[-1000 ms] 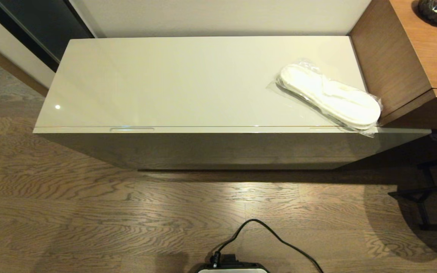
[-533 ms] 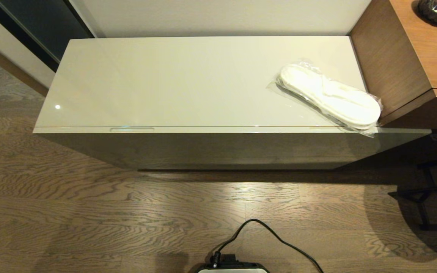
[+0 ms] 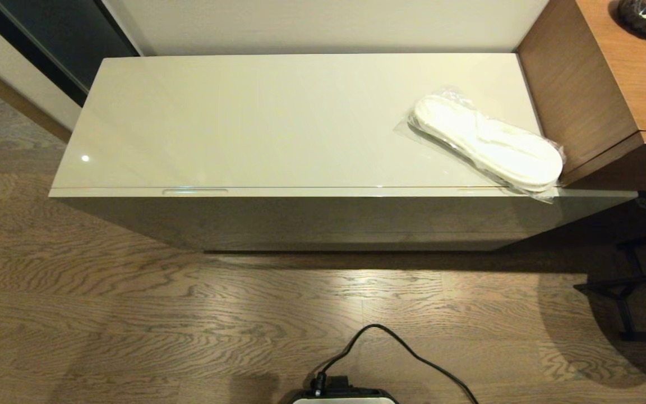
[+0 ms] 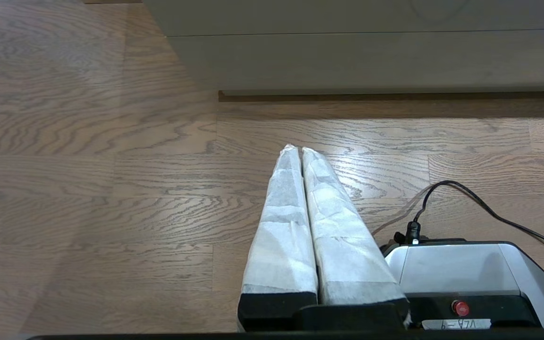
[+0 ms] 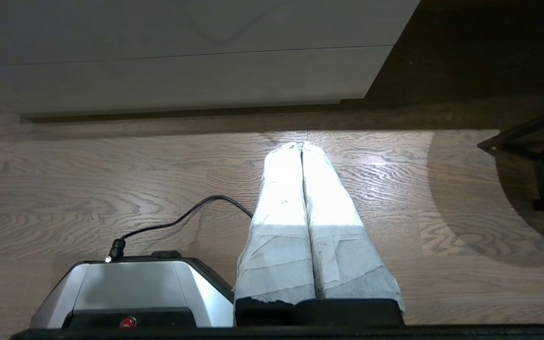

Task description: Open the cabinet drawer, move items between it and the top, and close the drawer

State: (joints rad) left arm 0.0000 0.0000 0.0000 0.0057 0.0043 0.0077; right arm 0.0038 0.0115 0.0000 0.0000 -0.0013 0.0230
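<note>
Nothing of the task is judged done: the cabinet drawer (image 3: pixel 323 192) is seen fully shut, its front flush under the top (image 3: pixel 255 118), with 1 slot handle (image 3: pixel 194 191) visible near the left and a 2nd partly hidden by plastic at the right. The slippers (image 3: pixel 488 143) are lying on the top at its right end, their wrapper overhanging the front edge just beside the brown wooden unit (image 3: pixel 581 95). The bundle is not seen. The left hand (image 4: pixel 299 149) and right hand (image 5: pixel 302 144) are held low over the floor (image 3: pixel 188 314), each closed and empty. Open floor is left before the drawer front; a cable (image 3: pixel 401 348) trails from the base.
</note>
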